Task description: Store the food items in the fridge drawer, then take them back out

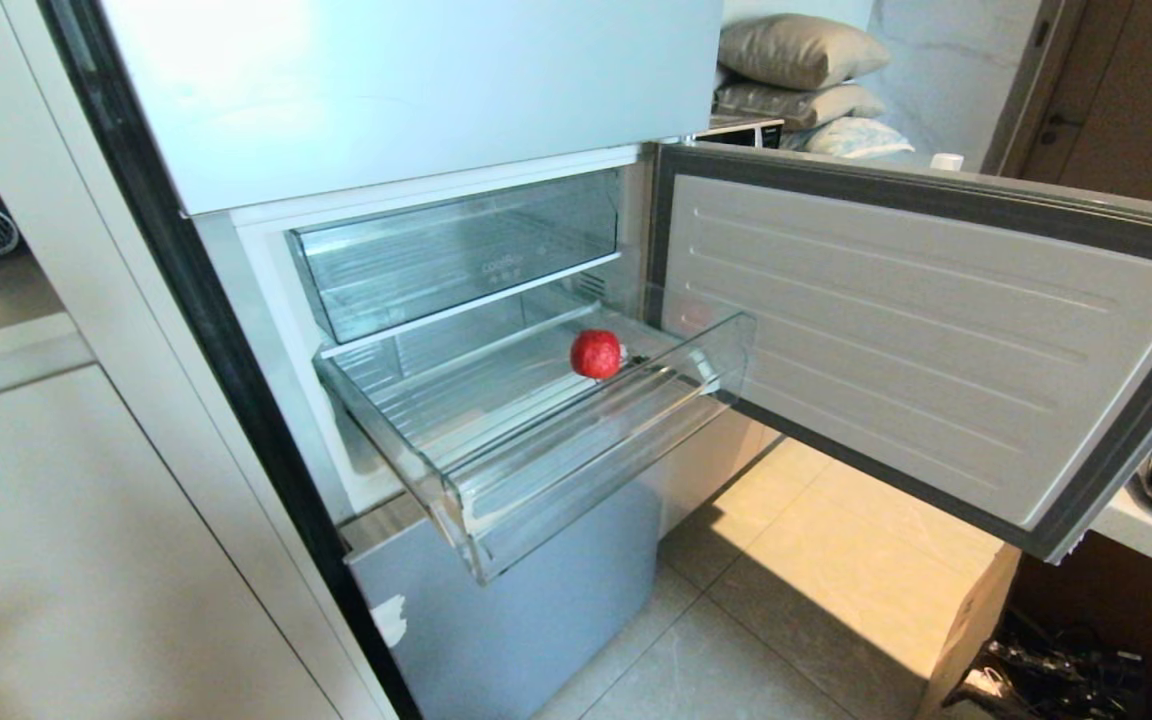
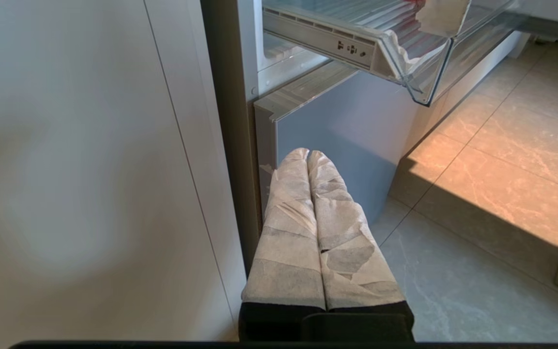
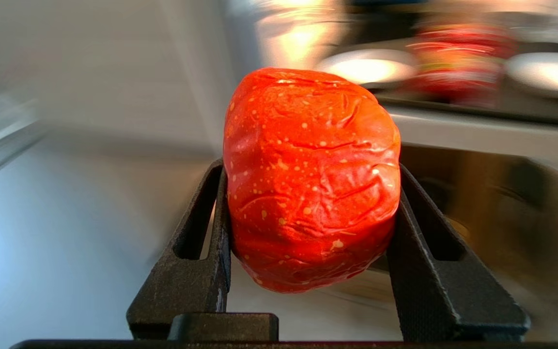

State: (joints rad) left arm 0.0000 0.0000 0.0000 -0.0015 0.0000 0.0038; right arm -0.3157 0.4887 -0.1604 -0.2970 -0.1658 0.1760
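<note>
One red food item [image 1: 596,353] sits in the fridge drawer [image 1: 576,445], out toward the right end of the ribbed floor, close behind the thick clear front lip, and the drawer itself is pulled well out of the fridge. A second red food item [image 3: 311,179], wrinkled and speckled with pale dots, is clamped between the black fingers of the right gripper [image 3: 311,218], which presses on it from both sides (the background there is all blur, so where it hangs I cannot tell). Above the drawer, the similar clear bin [image 1: 456,250] is pushed in. The fridge door [image 1: 936,330] swings wide to the right. Down low, the left gripper [image 2: 308,157] has its cloth-wrapped fingers pressed together, holding nothing, pointing at the pale blue fridge front [image 2: 342,131] beneath the drawer, above the tiled floor [image 2: 477,271].
</note>
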